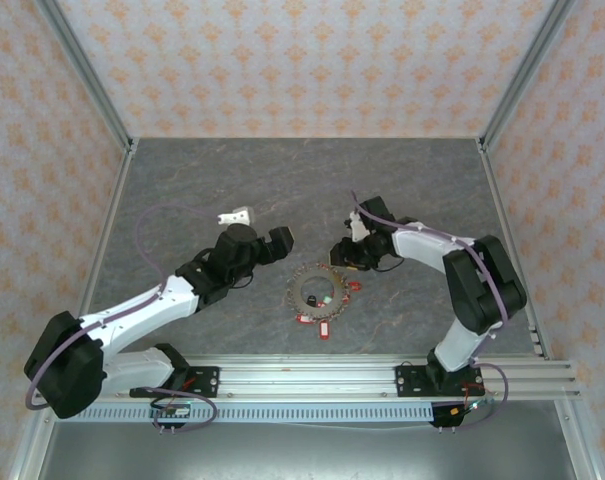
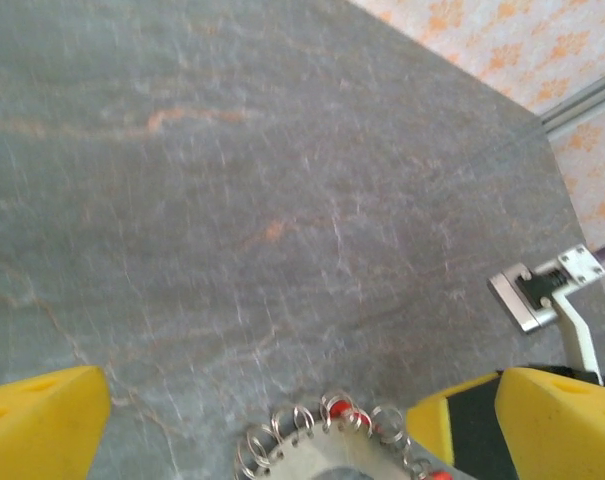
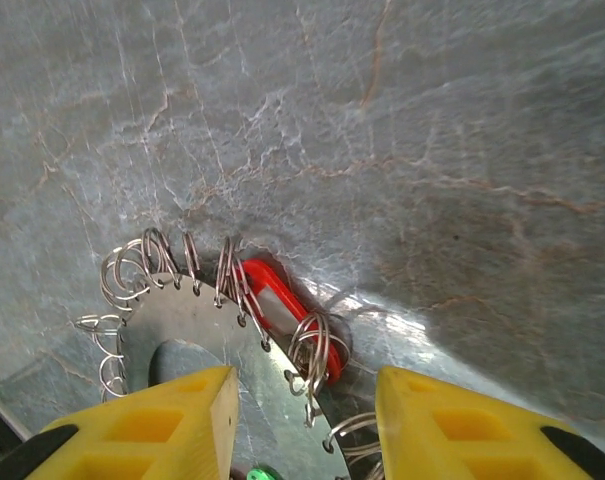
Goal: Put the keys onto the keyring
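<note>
The keyring (image 1: 317, 292) lies flat on the table between the arms, a grey toothed disc with wire loops along its rim. Red keys (image 1: 320, 326) hang at its near edge and a green key (image 1: 325, 300) sits in its open centre. My left gripper (image 1: 279, 243) is up-left of the ring, jaws wide open and holding nothing. In the left wrist view the keyring (image 2: 327, 452) shows low between the yellow fingers (image 2: 42, 420). My right gripper (image 3: 302, 425) stands open astride the keyring's rim (image 3: 197, 325), just behind a red key (image 3: 272, 300) tucked under the loops.
The white wrist camera mount sits behind the left gripper. In the left wrist view a silver and white clip-like piece (image 2: 542, 290) sits at the right. Aluminium posts and patterned walls fence in the grey stone table (image 1: 282, 180).
</note>
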You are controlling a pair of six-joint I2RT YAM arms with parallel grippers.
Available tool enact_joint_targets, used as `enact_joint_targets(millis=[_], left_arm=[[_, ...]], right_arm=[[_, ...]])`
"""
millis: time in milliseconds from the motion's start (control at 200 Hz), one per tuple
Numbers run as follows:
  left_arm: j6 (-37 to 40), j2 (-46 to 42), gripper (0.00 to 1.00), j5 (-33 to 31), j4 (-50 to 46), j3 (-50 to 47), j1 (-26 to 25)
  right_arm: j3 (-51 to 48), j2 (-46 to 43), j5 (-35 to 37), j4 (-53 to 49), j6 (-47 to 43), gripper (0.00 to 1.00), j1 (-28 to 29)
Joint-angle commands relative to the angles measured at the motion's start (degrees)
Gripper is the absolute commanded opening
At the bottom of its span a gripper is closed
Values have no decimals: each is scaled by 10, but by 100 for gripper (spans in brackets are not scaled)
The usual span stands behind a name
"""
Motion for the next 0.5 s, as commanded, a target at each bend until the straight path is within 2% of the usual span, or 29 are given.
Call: enact_joint_targets(millis=[0, 140, 280, 385, 495], left_arm=[[-74, 19, 94, 46, -30, -19, 1], [-103, 42, 82, 91, -10, -31, 0], [-114, 75, 62, 124, -13, -25, -8], [-140, 117, 49, 177, 13, -20, -11], [-137, 156, 48, 183, 3, -2, -30]], right_arm=[[31, 22, -4, -41, -31, 41, 6], [54, 42, 2, -56, -51, 41, 6], [72, 63, -2, -68, -69, 41, 6], [79, 74, -26, -74, -81, 39, 6], [79, 78, -43, -84, -98, 39, 6]])
